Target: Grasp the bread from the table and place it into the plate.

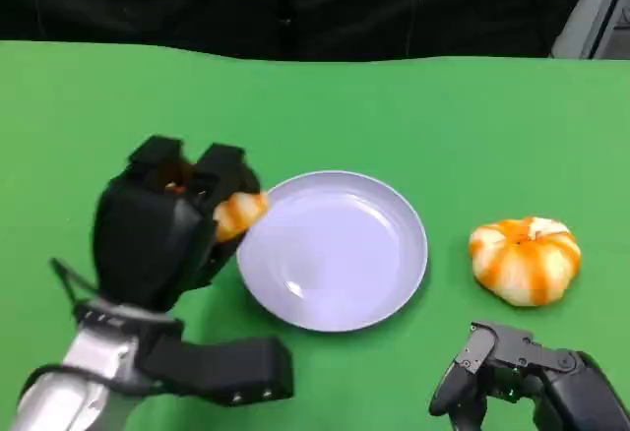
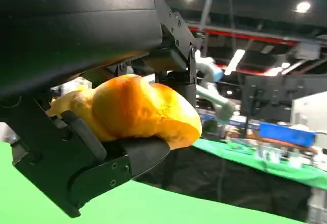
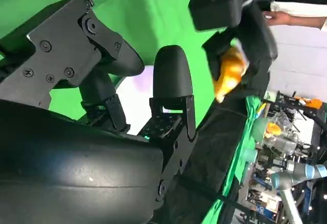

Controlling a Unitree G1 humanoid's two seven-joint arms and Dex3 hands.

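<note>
My left hand (image 1: 162, 224) grips an orange-glazed bread (image 1: 239, 212) and holds it above the green table, just left of the pale lilac plate (image 1: 394, 283). The bread's tip pokes out toward the plate's left rim. In the left wrist view the bread (image 2: 138, 109) sits wedged between black fingers (image 2: 110, 165). The right wrist view shows the left hand (image 3: 240, 24) with the bread (image 3: 229, 73) beyond my right hand's fingers (image 3: 171, 78). My right hand (image 1: 527, 382) rests low at the near right, holding nothing, fingers apart.
A round orange-and-white striped bun (image 1: 525, 259) lies on the table right of the plate. The green table's (image 1: 315, 106) far edge meets a dark backdrop. A person's hand (image 3: 286, 17) appears beyond the table in the right wrist view.
</note>
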